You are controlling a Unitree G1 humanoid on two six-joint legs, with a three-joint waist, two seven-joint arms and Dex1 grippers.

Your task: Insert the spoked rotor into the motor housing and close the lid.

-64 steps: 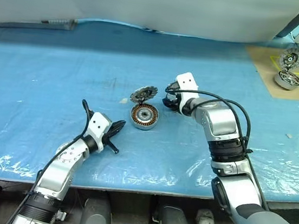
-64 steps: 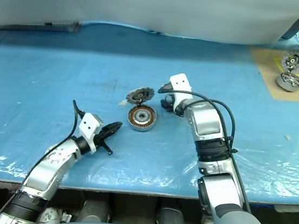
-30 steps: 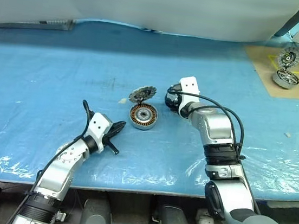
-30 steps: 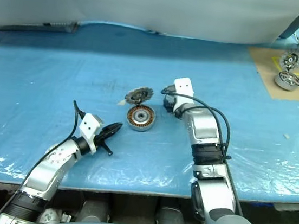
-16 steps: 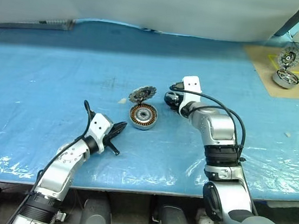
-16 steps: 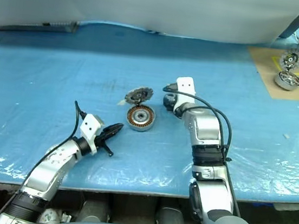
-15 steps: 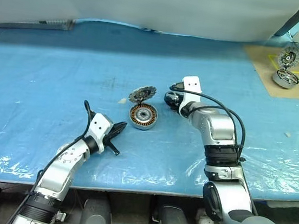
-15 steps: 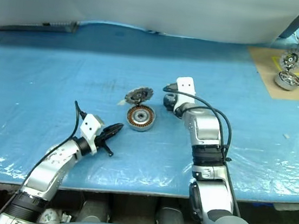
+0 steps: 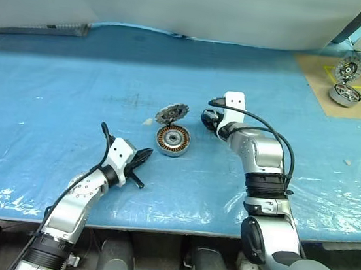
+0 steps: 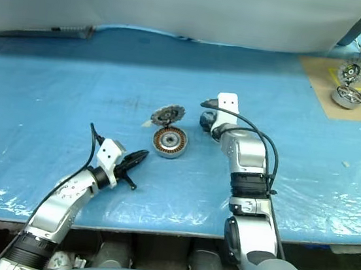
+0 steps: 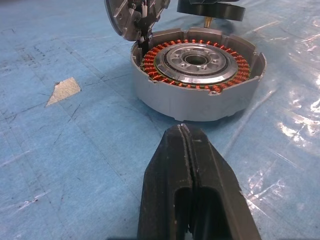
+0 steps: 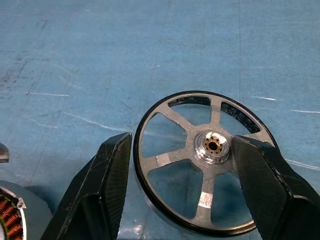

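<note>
The spoked rotor [image 12: 202, 160], a flat wheel with a black rim and a shiny silver spoked face, sits between the two black fingers [image 12: 102, 185] of my right gripper [image 9: 208, 117]. The fingers stand wide, one on each side of the black rim; the near finger meets the rim's edge, and whether the far one presses it I cannot tell. Through the gaps between the spokes the blue sheet [image 9: 54, 93] shows. In the head views the wheel hangs just right of the motor housing [image 9: 173, 139], apart from it and slightly farther back on the table.

The motor housing, a short silver-grey cup, rests on the blue sheet with its mouth up; a ring of copper-orange windings [image 11: 200, 67] surrounds its silver centre.

The lid [image 9: 172, 113], a dull grey disc with a toothed edge, stands tilted at the far rim of the housing, leaning against it.

My left gripper [image 9: 141, 157] lies low over the sheet, near the housing's front left side and pointing toward it, apart from it. Its two black fingers [image 11: 175, 180] are pressed together with nothing between them.

At the table's far right corner, on a brown board [image 9: 317, 92], stands a second silver motor drum [image 9: 341, 94] with an upright spoked disc [image 9: 346, 68] above it, well apart from both arms.
</note>
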